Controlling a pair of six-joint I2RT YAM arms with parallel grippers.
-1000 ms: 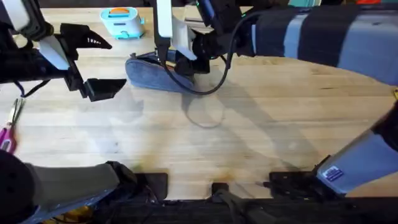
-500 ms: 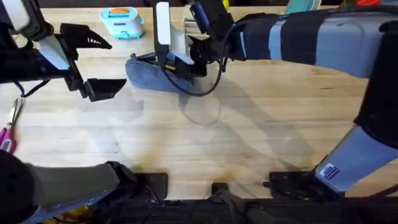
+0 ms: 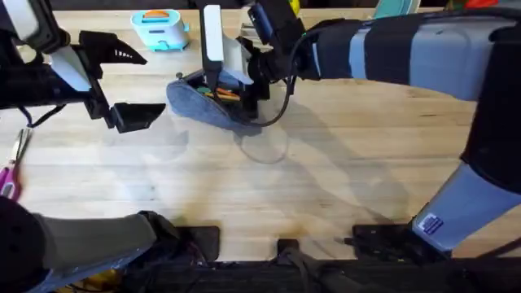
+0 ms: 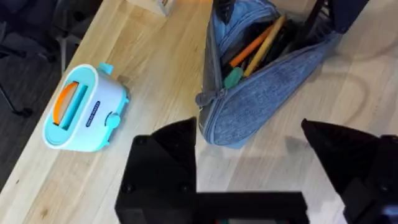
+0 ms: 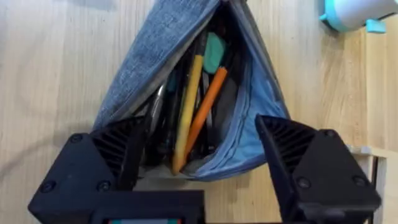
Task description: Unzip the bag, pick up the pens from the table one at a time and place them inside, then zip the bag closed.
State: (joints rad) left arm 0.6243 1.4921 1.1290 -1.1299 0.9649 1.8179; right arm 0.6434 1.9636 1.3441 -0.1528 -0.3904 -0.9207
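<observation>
The grey-blue bag (image 3: 203, 104) lies at the back middle of the table (image 3: 326, 179), its zipper gaping. Inside it rest pens (image 5: 198, 106): a yellow one and an orange one, beside a teal-tipped piece and darker sticks. They also show in the bag's mouth (image 4: 258, 43) from the left wrist. My right gripper (image 5: 202, 134) is open and straddles one end of the bag, a finger on each side; from overhead it (image 3: 242, 88) hangs over the bag's right part. Left of the bag, my left gripper (image 3: 134, 81) is open and holds nothing. The bag's zipper pull (image 4: 211, 98) faces it.
A teal toy toaster (image 3: 159, 28) stands at the back, left of the bag, also visible beside the bag (image 4: 84, 112). Pink-handled scissors (image 3: 10, 175) lie at the table's left edge. The right arm's cable loops over the wood just in front of the bag.
The bag's mouth has spread wider, so pens now show inside from overhead. The right arm lowered slightly over the bag. The left arm has stayed put.
</observation>
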